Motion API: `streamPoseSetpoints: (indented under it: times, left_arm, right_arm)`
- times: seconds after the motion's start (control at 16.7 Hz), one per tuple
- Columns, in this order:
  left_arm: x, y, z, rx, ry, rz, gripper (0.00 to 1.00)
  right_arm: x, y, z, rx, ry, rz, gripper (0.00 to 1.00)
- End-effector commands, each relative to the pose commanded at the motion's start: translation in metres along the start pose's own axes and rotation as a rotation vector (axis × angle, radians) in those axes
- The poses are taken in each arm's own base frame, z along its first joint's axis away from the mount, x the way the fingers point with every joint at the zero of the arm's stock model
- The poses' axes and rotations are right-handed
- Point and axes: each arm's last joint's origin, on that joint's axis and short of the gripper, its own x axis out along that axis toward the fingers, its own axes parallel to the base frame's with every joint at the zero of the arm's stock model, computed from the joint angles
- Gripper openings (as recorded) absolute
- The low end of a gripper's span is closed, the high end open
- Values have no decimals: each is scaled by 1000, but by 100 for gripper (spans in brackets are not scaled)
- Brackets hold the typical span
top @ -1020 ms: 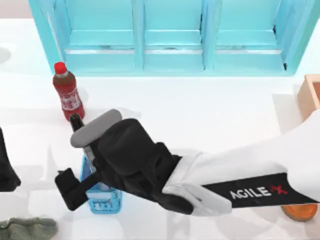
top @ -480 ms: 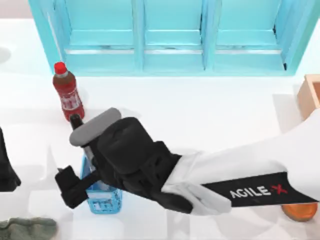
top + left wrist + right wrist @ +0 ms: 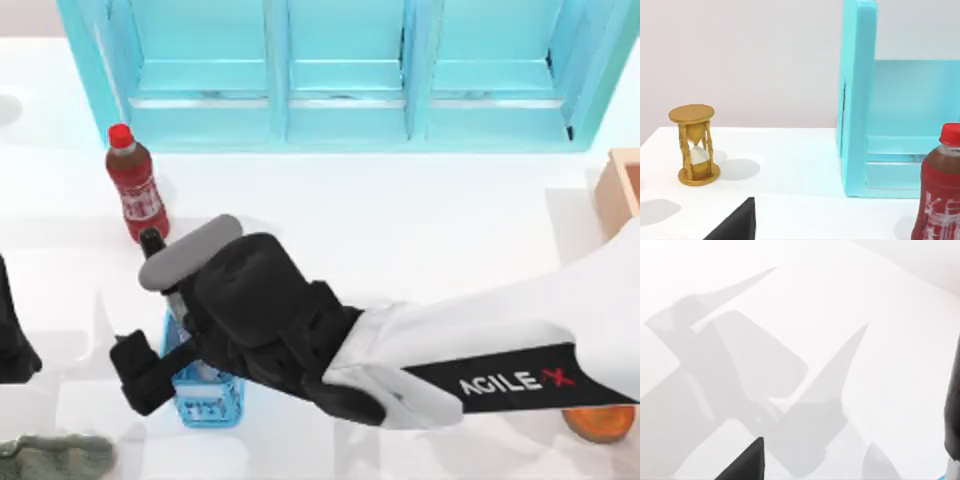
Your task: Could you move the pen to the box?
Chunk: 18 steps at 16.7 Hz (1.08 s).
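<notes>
The pen (image 3: 153, 243) shows its black cap just below the red bottle; its pale barrel runs down toward the blue mesh basket (image 3: 207, 397) and goes under my right arm. My right gripper (image 3: 150, 345) hangs over the basket's left side, with one black finger (image 3: 135, 372) sticking out left of it. In the right wrist view the right gripper (image 3: 855, 455) is open, its fingers far apart over bare white table. The box (image 3: 622, 190) is a tan corner at the table's right edge. My left arm (image 3: 12, 335) is parked at the left edge.
A red bottle (image 3: 135, 185) stands at the back left, also close by as the red bottle (image 3: 940, 200). A turquoise cabinet (image 3: 345, 70) spans the back. A gold hourglass (image 3: 692, 145), a grey-green cloth (image 3: 55, 458) and an orange round object (image 3: 600, 422) lie around.
My right gripper has shifted very slightly to the left over the basket. The pen, bottle and left arm have stayed where they were.
</notes>
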Motion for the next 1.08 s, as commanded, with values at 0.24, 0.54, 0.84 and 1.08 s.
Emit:
streamPoseSetpoints:
  times: [0.24,0.54,0.84,1.08]
  left_arm:
    - [0,0,0,0,0,0,100]
    - [0,0,0,0,0,0,100]
    - [0,0,0,0,0,0,100]
    - [0,0,0,0,0,0,100]
  right_arm:
    - [-1,2,2,2,-6,6,0]
    - [-27,-20,25,0,8,5,0]
    - [-114,-42,72,-2,-25,12,0]
    - [-172,-64,82,7,-17,-3,0]
